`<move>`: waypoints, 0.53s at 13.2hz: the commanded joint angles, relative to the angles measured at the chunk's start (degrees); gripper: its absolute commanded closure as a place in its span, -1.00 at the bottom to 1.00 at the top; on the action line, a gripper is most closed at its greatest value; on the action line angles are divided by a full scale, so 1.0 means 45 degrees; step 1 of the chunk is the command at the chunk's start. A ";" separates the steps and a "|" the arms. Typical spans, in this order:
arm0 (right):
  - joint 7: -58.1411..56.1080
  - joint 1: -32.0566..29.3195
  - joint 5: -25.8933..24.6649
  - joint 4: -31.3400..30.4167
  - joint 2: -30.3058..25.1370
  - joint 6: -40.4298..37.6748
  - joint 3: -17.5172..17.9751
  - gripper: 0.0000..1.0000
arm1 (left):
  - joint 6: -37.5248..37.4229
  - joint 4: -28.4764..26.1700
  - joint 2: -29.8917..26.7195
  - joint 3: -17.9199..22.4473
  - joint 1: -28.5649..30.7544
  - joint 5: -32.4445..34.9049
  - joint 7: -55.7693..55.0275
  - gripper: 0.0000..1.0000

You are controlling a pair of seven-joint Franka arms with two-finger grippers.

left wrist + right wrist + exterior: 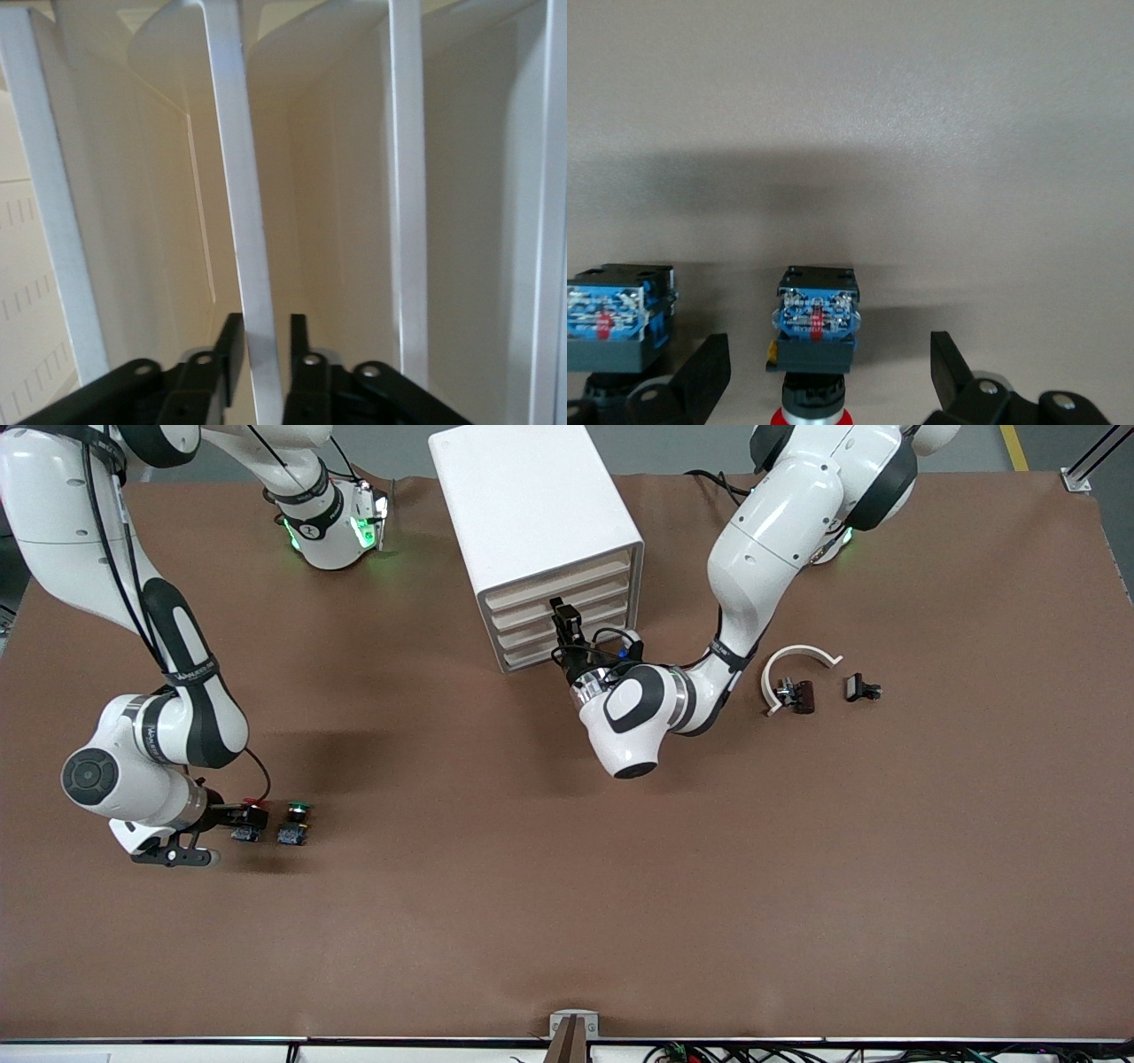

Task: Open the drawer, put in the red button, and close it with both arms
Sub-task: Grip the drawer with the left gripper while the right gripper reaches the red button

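A brown worktop (567,921) fills your front view, the two white arms reaching in from its top edge. At the right arm's end of the worktop, your right end effector (237,821) sits low with its fingers (700,379) spread wide on either side of the red button (251,820), not yet touching it; the green-capped button (293,824) stands just beside, toward the worktop's middle. At centre stands the white cabinet (532,505) with four cream-fronted drawers stacked in it, all pushed in. Your left end effector (563,622) is at the front of the drawer (532,614) second from the top, and its wrist view shows the fingers (229,352) drawn close on either side of a thin white edge (244,204) of the cabinet front; you cannot tell whether they already pinch it. Toward the left arm's end lie a white curved piece (797,657), a small dark part (796,694) inside its arc, and another small black part (860,688) nearby.
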 commanded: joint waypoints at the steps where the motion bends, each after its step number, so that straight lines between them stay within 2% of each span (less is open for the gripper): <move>1: 0.0016 -0.0169 -0.0047 0.0189 0.0331 0.0271 0.0173 -1.00 | -0.0173 0.0033 0.0065 0.0054 0.0047 -0.0082 0.0001 0.78; 2: 0.0016 -0.0189 -0.0047 0.0189 0.0331 0.0252 0.0173 -1.00 | -0.0173 0.0052 0.0065 0.0074 0.0066 -0.0062 0.0002 0.88; 3: 0.0016 -0.0189 -0.0047 0.0189 0.0331 0.0252 0.0173 -0.62 | -0.0173 0.0052 0.0065 0.0093 0.0085 -0.0082 0.0021 0.93; 5: 0.0016 -0.0228 -0.0047 0.0189 0.0390 0.0271 0.0173 -0.30 | -0.0173 0.0072 0.0085 0.0113 0.0066 -0.0062 0.0021 1.00; 6: 0.0016 -0.0228 -0.0047 0.0189 0.0390 0.0271 0.0173 -0.05 | -0.0173 0.0111 0.0123 0.0152 0.0105 -0.0062 0.0002 1.00; 7: 0.0016 -0.0228 -0.0047 0.0189 0.0390 0.0252 0.0173 0.12 | -0.0173 0.0130 0.0124 0.0191 0.0144 -0.0062 0.0002 1.00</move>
